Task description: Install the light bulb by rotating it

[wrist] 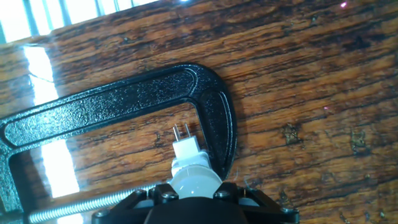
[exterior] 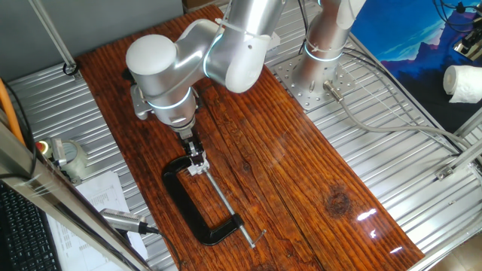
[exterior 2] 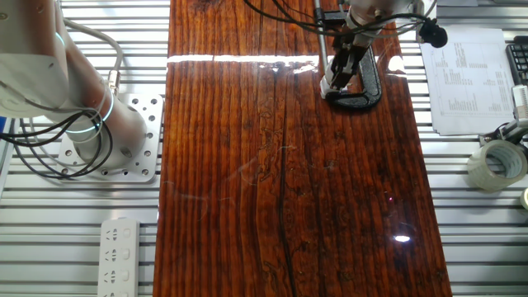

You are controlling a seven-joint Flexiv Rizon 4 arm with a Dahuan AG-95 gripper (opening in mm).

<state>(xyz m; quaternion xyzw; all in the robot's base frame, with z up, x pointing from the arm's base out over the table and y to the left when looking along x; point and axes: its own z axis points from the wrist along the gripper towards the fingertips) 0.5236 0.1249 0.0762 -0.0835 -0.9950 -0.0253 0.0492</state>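
In the hand view, the light bulb point(wrist: 194, 180) shows its rounded pale head at the bottom edge, held between my gripper's point(wrist: 194, 194) two black fingers. Its lower end sits on a small white socket block point(wrist: 186, 149) with two metal prongs. The block lies inside the black C-clamp point(wrist: 124, 102), beside the clamp's threaded screw point(wrist: 81, 206). In one fixed view the gripper point(exterior: 196, 161) points down at the upper end of the C-clamp point(exterior: 181, 202). In the other fixed view the gripper point(exterior 2: 340, 76) stands over the clamp point(exterior 2: 363, 97) at the far edge of the board.
The wooden board point(exterior: 301, 173) lies on a slatted metal table. The arm's base point(exterior: 316, 71) stands to the board's right. A paper roll point(exterior: 463, 83), a tape roll point(exterior 2: 495, 162), paper sheets point(exterior 2: 466, 82) and a power strip point(exterior 2: 120, 252) lie off the board.
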